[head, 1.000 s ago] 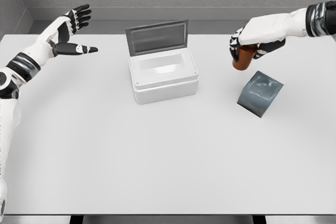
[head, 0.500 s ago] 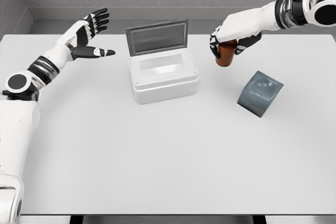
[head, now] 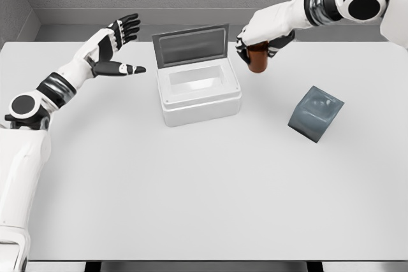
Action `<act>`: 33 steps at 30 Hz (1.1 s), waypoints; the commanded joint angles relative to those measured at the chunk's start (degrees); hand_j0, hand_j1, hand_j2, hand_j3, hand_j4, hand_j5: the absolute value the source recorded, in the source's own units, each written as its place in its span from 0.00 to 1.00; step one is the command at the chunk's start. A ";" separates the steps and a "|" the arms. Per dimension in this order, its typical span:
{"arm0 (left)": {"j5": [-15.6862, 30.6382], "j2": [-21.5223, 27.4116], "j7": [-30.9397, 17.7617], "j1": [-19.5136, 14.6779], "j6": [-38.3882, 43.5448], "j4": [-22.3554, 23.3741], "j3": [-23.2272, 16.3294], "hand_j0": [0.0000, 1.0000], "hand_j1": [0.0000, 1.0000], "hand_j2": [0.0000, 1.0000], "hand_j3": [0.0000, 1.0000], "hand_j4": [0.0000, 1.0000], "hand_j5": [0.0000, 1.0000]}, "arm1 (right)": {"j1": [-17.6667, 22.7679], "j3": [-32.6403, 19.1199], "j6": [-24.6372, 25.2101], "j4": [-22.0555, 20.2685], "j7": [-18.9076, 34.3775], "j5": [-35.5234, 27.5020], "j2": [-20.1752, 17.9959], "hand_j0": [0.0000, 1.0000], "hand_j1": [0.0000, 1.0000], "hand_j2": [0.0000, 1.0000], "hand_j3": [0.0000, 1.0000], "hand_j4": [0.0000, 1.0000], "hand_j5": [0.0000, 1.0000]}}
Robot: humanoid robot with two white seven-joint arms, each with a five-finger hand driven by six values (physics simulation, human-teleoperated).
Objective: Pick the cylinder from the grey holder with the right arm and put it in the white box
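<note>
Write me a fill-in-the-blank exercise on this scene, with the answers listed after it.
1. The right robot hand grips a brown ____.
2. The lid of the white box stands ____.
3. The grey holder sits on the table to the ____ of the box.
4. The left robot hand has its fingers spread and holds ____.

Missing words: cylinder; open; right; nothing

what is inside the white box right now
Nothing shows inside the open white rectangular box: only its pale floor and walls. Its near front wall hides the nearest strip of floor. The brown cylinder is outside it, in the right hand.
</note>
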 commanded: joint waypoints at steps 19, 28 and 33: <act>0.73 -0.68 0.00 -1.32 0.11 1.64 0.00 1.00 1.00 1.00 1.00 1.00 1.00 | -2.02 2.24 0.11 2.28 0.73 3.72 8.90 0.36 0.36 0.36 0.36 0.36 0.36; 1.60 -0.59 0.00 -0.70 0.11 -0.56 -0.18 1.00 1.00 1.00 1.00 1.00 1.00 | -2.81 2.94 0.11 1.93 0.73 3.81 10.22 0.35 0.35 0.35 0.35 0.35 0.35; 1.60 -0.59 0.00 -0.70 0.11 -0.73 -0.18 1.00 1.00 1.00 1.00 1.00 1.00 | -2.90 2.94 0.11 1.93 0.73 3.81 10.40 0.35 0.35 0.35 0.35 0.35 0.35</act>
